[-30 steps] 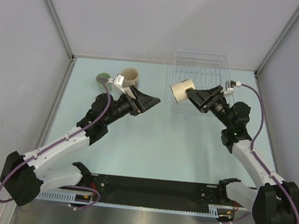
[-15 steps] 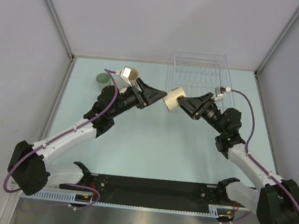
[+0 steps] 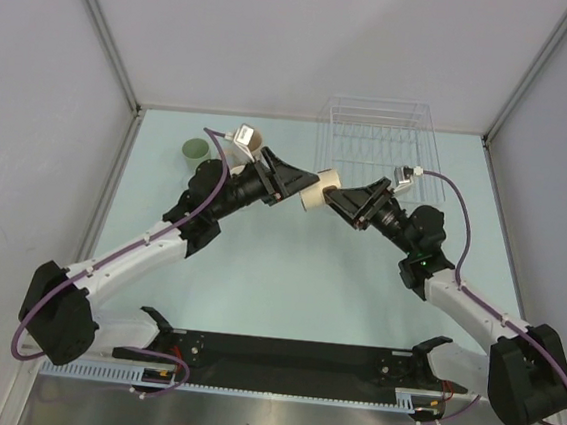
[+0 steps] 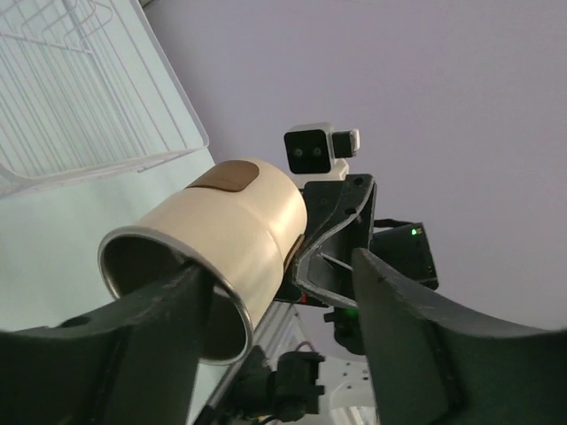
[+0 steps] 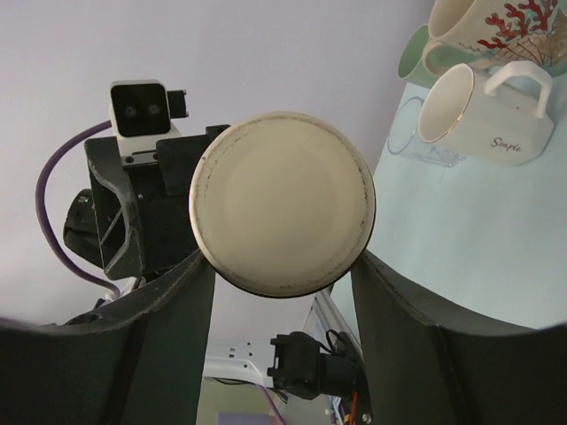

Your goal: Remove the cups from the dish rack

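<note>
The right tool (image 3: 333,199) grips the cream cup (image 3: 320,188) by its base, off the bench (image 3: 288,273) near the dish rack (image 3: 377,131). The left tool (image 3: 304,184) stands wide, straddling its open rim.

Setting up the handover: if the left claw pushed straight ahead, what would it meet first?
The cream cup held by the right claw. Its open mouth faces the left claw and seems to sit partly between its open jaws.

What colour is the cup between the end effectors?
The cup is cream with a brown patch on its side; left wrist view shows it best.
</note>
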